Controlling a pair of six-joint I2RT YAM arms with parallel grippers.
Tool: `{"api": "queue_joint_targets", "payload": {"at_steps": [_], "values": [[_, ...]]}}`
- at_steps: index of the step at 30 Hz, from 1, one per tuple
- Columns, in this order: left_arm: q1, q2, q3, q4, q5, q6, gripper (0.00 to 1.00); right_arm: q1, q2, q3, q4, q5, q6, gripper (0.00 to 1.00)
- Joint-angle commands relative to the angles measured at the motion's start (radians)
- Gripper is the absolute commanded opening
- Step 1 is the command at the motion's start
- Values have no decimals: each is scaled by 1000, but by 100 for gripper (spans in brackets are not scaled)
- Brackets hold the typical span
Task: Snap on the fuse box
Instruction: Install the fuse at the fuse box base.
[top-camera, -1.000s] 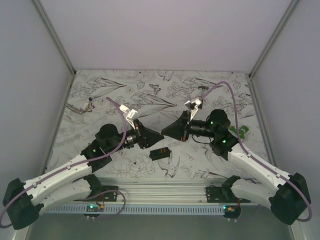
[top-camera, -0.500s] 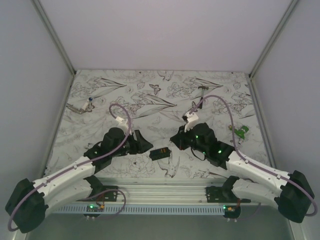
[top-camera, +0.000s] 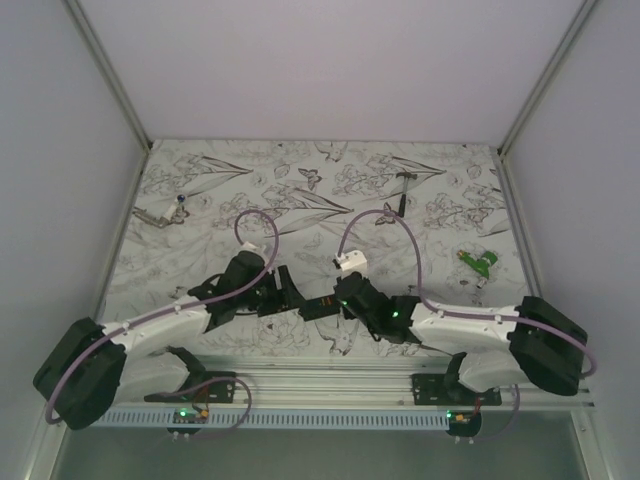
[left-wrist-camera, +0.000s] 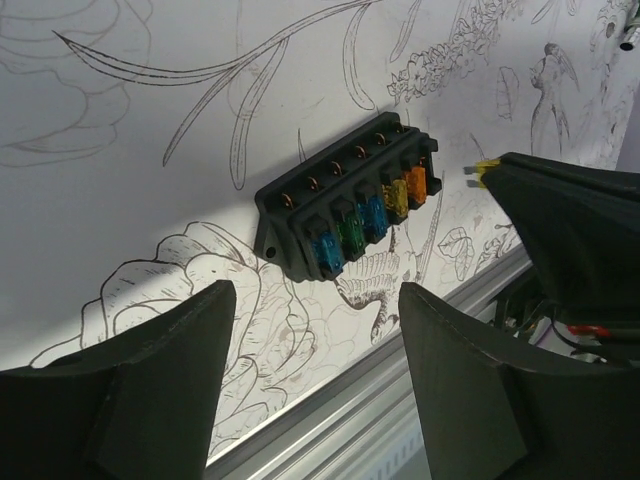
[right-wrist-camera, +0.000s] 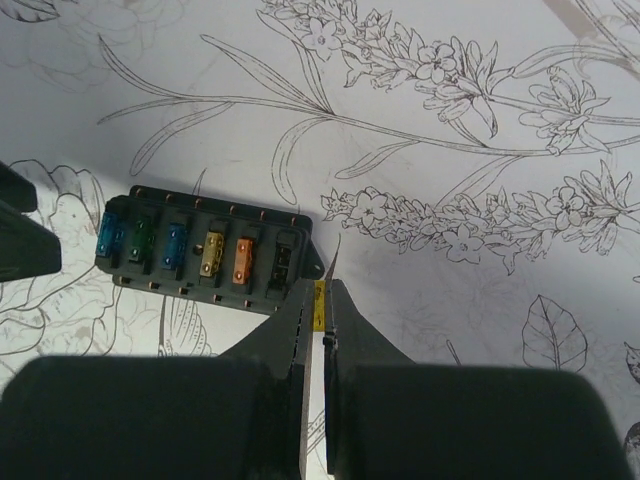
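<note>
The fuse box (top-camera: 318, 306) is a small black box lying flat near the table's front edge, with blue, green, yellow and orange fuses in a row (right-wrist-camera: 205, 250); its end slot (right-wrist-camera: 283, 262) looks dark. My left gripper (left-wrist-camera: 315, 300) stands open just short of the fuse box (left-wrist-camera: 350, 210), with nothing between its fingers. From the other side, my right gripper (right-wrist-camera: 320, 290) is shut on a thin yellow fuse (right-wrist-camera: 319, 305), its tips beside the box's right end. In the top view the left gripper (top-camera: 290, 295) and the right gripper (top-camera: 345, 300) flank the box.
A small green object (top-camera: 480, 263) lies at the right of the table. A tiny black-handled hammer (top-camera: 398, 195) lies at the back. A small metal piece (top-camera: 160, 213) lies at the far left. An aluminium rail (top-camera: 330, 375) runs along the near edge.
Both arms have come down and toward the near edge, closing in on the fuse box from either side. The left gripper has opened. The fuse box has not moved.
</note>
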Motion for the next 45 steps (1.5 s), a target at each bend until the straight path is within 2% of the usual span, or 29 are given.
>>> {"api": "queue_joint_targets", "payload": {"at_steps": [1,14,28,45], "values": [[9,23,35,-13,37,-15,69,34,52,62,19,126,45,0],[11,114,60,-13,56,-55,62,40,125,104,56,117,40,0],[11,130,73,0,72,-68,52,58,210,156,4,146,92,0],[9,173,65,17,79,-91,49,83,251,160,-25,173,116,0]]}}
